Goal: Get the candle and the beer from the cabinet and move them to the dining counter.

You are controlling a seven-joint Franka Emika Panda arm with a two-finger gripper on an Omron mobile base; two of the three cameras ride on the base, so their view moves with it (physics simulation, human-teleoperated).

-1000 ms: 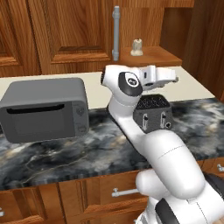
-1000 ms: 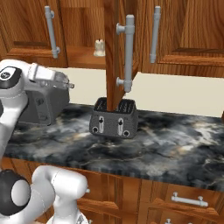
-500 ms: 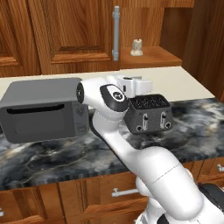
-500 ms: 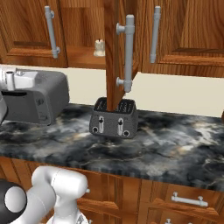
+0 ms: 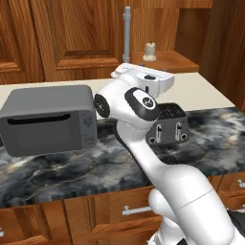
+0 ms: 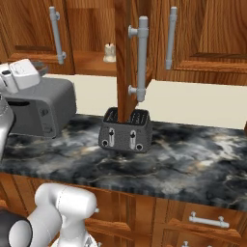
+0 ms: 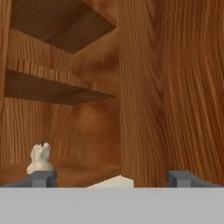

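Note:
The cream candle [image 7: 40,158] stands on the lower shelf of the open cabinet [image 7: 65,87], ahead and to the left of my gripper [image 7: 113,179], well apart from it. Both dark fingertips [image 7: 43,178] stand wide apart with nothing between them. From the left base view, the candle [image 5: 150,51] sits on the shelf above the counter, and my white hand [image 5: 155,82] hovers below and in front of it. The right base view shows the candle [image 6: 110,52] behind the open door [image 6: 125,58]. The beer and the dining counter are out of view.
A grey microwave [image 5: 48,119] and a dark toaster [image 5: 170,125] stand on the marble worktop [image 5: 72,167] beneath my arm. The open door's long silver handle [image 6: 142,58] hangs just above the toaster [image 6: 126,130]. Closed cabinet doors flank the opening.
The arm has folded back, its elbow now just to the right of the microwave. The hand has shifted slightly left, level with the shelf. The jaws stay open.

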